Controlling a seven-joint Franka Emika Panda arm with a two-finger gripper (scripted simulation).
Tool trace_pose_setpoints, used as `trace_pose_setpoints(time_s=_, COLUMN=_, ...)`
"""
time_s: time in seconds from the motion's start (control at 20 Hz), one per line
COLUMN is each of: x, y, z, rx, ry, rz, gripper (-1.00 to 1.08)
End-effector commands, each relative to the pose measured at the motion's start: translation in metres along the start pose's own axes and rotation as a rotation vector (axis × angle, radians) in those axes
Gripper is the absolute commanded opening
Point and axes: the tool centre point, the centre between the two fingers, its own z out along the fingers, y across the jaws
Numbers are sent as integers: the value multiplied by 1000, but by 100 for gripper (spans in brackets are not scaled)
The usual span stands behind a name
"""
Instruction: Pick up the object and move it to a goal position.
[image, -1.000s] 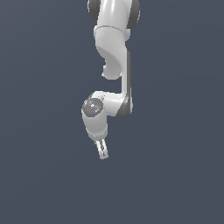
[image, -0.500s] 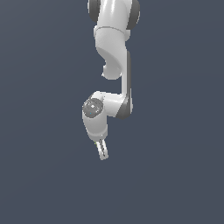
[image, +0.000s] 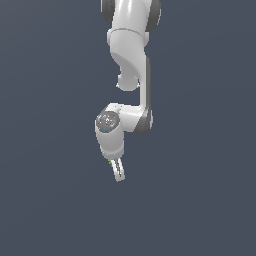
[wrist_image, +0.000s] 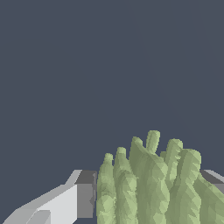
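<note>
In the wrist view the object (wrist_image: 151, 181), an olive-green lump with ridged stripes, sits between my two fingertips. One grey pad (wrist_image: 85, 194) presses its side and the other pad (wrist_image: 213, 178) shows at its far side. My gripper (wrist_image: 149, 192) is shut on it. In the exterior view the white arm hangs down from the top, with the gripper (image: 119, 174) pointing downward and held above the plain dark ground. The object is too small to make out between the fingers there.
Only the uniform dark grey-blue ground (image: 200, 200) shows around the arm. No goal marker shows in either view.
</note>
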Motion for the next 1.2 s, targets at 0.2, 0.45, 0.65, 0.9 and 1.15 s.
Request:
trace_pose_setpoints(time_s=0.2, x=-21, y=6, z=-13, rx=1, ry=0, rz=-1, gripper=-100)
trace_pose_setpoints(time_s=0.45, x=-50, y=16, z=-31, rx=1, ry=-1, rz=-1, gripper=-100)
trace_pose_setpoints(time_s=0.65, x=-81, y=26, z=-50, rx=1, ry=-1, rz=-1, gripper=-100)
trace_pose_setpoints(time_s=0.9, x=-116, y=36, z=-72, rx=1, ry=-1, rz=-1, gripper=-100)
trace_pose_setpoints(time_s=1.15, x=-142, y=43, z=-88, rx=1, ry=-1, rz=-1, gripper=-100)
